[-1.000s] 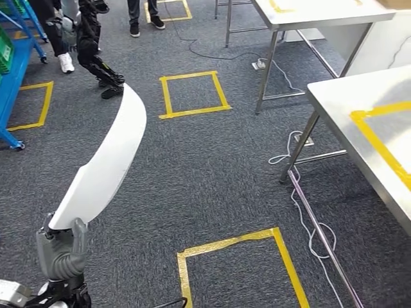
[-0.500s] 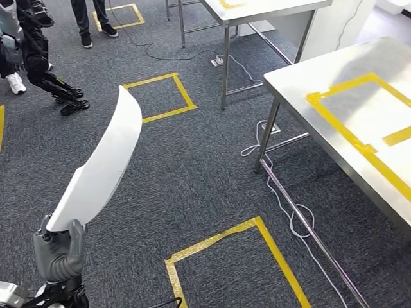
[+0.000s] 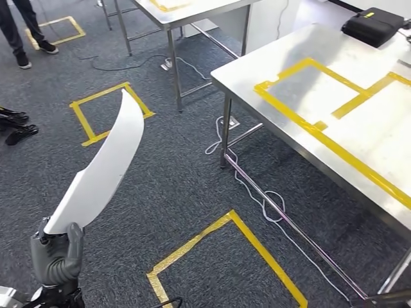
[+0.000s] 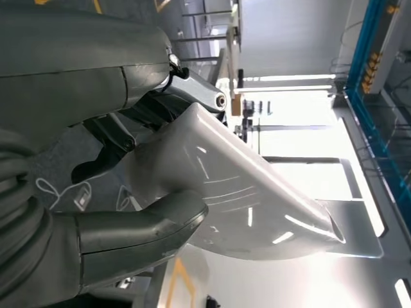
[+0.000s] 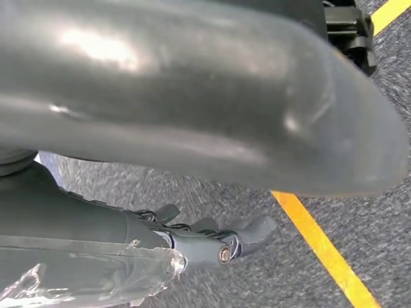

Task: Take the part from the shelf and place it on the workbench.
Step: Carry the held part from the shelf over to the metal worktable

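Up front, left hand (image 3: pixel 57 256) grasping glossy curved white part (image 3: pixel 104 167), right hand (image 5: pixel 213 240) empty, fingers extended, steel workbench (image 3: pixel 310 96) nearby

The part (image 3: pixel 104 170) — a long, curved, glossy white panel — stands tilted toward one o'clock, its wide lower end gripped by the left hand (image 3: pixel 56 256). The steel counter (image 3: pixel 252 77), marked with yellow tape, lies at two o'clock — well apart.

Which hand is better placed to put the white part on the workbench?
The left hand: it already grips the white part at its lower end. The workbench stands ahead to the right. The right hand hangs over the carpet, holding nothing.
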### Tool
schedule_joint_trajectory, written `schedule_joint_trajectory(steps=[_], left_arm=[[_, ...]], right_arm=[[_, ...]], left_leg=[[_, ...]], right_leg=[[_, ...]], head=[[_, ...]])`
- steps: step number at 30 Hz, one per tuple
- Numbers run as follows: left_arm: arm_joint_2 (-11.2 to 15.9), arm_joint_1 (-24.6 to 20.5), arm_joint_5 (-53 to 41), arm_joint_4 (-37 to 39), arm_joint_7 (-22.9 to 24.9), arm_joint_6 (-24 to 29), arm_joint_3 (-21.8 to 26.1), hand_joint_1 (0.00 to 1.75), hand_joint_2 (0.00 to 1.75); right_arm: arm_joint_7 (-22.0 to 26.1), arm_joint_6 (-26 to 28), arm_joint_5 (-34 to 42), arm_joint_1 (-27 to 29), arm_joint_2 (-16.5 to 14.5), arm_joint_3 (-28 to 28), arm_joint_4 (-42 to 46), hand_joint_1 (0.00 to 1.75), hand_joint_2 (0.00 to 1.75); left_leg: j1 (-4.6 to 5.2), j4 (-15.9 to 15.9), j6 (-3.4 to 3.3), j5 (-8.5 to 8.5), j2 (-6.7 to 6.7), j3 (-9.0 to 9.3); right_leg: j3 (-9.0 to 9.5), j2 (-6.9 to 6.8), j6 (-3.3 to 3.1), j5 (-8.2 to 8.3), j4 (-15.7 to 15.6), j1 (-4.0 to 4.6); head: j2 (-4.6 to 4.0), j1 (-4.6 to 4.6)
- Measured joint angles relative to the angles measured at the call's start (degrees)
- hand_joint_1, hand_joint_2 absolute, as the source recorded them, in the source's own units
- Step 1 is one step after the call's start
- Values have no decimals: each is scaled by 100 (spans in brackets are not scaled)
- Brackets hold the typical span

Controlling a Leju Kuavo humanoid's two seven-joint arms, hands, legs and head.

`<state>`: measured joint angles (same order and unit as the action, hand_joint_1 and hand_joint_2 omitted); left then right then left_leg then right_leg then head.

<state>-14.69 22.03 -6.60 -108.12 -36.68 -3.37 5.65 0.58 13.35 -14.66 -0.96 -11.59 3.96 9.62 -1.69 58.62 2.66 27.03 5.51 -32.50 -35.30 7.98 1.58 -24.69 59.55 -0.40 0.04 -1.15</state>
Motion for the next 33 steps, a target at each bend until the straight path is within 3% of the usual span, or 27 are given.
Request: schedule_joint_trajectory(steps=[2, 3, 5, 6, 7, 8, 9, 10, 11, 13, 15, 17, 18, 20, 22, 23, 24, 25, 27, 29, 31, 33], left_arm=[[-20, -5, -91, -1, 1, 51, 17, 175, 175], [-30, -15, -111, -1, 1, 62, 22, 175, 175], [-46, -27, -126, 1, 2, 64, 34, 175, 175], [-51, -28, -129, 3, 2, 60, 44, 175, 175], [-55, -24, -130, 7, 2, 56, 55, 175, 175], [-56, -23, -131, 10, 2, 52, 65, 175, 175], [-58, -24, -131, 14, 2, 49, 73, 175, 175], [-60, -26, -132, 17, 2, 48, 78, 175, 175], [-62, -29, -131, 19, 2, 45, 81, 175, 175], [-67, -33, -114, 19, 2, 21, 88, 175, 175], [-70, -36, -77, 19, 3, -28, 95, 175, 175], [-77, -40, -53, 19, 4, -62, 95, 175, 175], [-80, -46, -50, 18, 4, -68, 92, 175, 175], [-84, -60, -46, 17, 4, -77, 90, 175, 175], [-82, -58, -42, 19, 4, -81, 93, 175, 175], [-81, -53, -42, 21, 4, -81, 97, 175, 175], [-80, -49, -41, 23, 4, -81, 101, 175, 175], [-79, -49, -41, 25, 4, -81, 105, 175, 175], [-79, -50, -41, 26, 4, -84, 108, 175, 175], [-80, -52, -41, 27, 4, -91, 110, 175, 175], [-85, -53, -40, 29, 4, -102, 115, 175, 175], [-93, -61, -38, 30, 4, -116, 119, 175, 175]], right_arm=[[-16, 5, 1, 17, 1, 0, -1, 0, 0], [-23, 5, 0, 25, 1, 0, -1, 0, 0], [-28, 4, -2, 22, 1, 0, -1, 0, 0], [-28, 2, -6, 18, 1, 0, 0, 0, 0], [-27, -1, -14, 14, 1, 0, 0, 0, 0], [-27, -4, -22, 13, 1, 0, 0, 0, 0], [-25, -6, -29, 16, 1, 0, 0, 0, 0], [-21, -6, -33, 19, 1, 0, 0, 0, 0], [-13, -6, -33, 21, 1, 0, 0, 0, 0], [6, -7, -33, 16, 1, 0, 0, 0, 0], [15, -9, -38, 11, 1, 0, 0, 0, 0], [14, -8, -43, 19, 0, 0, 0, 0, 0], [13, -4, -42, 24, -1, 0, 0, 0, 0], [10, 9, -42, 22, -2, 0, 0, 0, 0], [9, 16, -42, 14, -3, 0, 0, 0, 0], [9, 16, -42, 12, -3, 0, 0, 0, 0], [9, 16, -42, 14, -3, 0, 0, 0, 0], [8, 17, -42, 16, -3, 0, 0, 0, 0], [8, 18, -42, 15, -3, 0, 0, 0, 0], [8, 21, -42, 4, -2, 0, 0, 0, 0], [7, 32, -42, 6, -2, 0, 0, 0, 0], [3, 50, -43, 27, -2, 0, 0, 0, 0]], left_leg=[[7, -31, -86, 4, -71, 6], [8, -37, -132, -6, -147, 10], [8, -53, -209, -16, -322, 23], [26, -52, -232, -10, -411, 26], [42, -51, -248, -4, -504, 27], [56, -51, -255, 2, -598, 28], [66, -50, -259, 9, -688, 32], [74, -50, -259, 19, -773, 42], [80, -49, -252, 31, -853, 59], [104, -48, -217, 68, -987, 109], [131, -52, -165, 94, -1083, 148], [135, -82, -102, 99, -1183, 182], [125, -85, -66, 115, -1168, 203], [107, 144, -2, 290, -933, 131], [98, 836, 30, 635, -653, -212], [98, 1205, 39, 769, -606, -416], [97, 1437, 46, 803, -592, -563], [95, 1467, 48, 720, -585, -616], [72, 921, 55, 301, -498, -409], [24, 199, 53, -8, -222, -94], [13, -83, -8, -45, -75, 20], [19, -98, -111, -53, -200, 21]], right_leg=[[-58, 129, 77, 33, -36, -21], [-79, 71, 107, 24, -21, -19], [-240, -296, 149, -185, 319, 7], [-404, -535, 161, -380, 673, 23], [-598, -675, 172, -580, 1082, 25], [-762, -733, 178, -720, 1429, 23], [-839, -753, 176, -758, 1606, 23], [-794, -763, 168, -684, 1548, 24], [-621, -798, 153, -522, 1255, 30], [-145, -1022, 103, -203, 444, 58], [88, -1178, 43, -96, 36, 91], [72, -1080, -20, -85, 1, 106], [79, -1008, -52, -69, -27, 96], [123, -873, -118, -28, -91, 58], [133, -733, -150, -7, -107, 35], [130, -650, -154, -6, -107, 32], [129, -564, -155, -5, -107, 30], [131, -479, -153, -4, -106, 26], [138, -303, -125, 0, -102, 5], [111, -135, -59, -5, -67, 4], [51, -5, 23, 4, -61, -2], [8, 59, 94, 23, -88, -24]], head=[[0, 3], [0, 10], [0, 53], [0, 75], [0, 90], [0, 90], [0, 90], [0, 90], [0, 90], [0, 89], [0, 84], [0, 84], [0, 79], [0, 59], [0, 25], [0, 16], [0, 9], [0, 12], [0, 10], [0, 2], [0, -7], [0, -9]])
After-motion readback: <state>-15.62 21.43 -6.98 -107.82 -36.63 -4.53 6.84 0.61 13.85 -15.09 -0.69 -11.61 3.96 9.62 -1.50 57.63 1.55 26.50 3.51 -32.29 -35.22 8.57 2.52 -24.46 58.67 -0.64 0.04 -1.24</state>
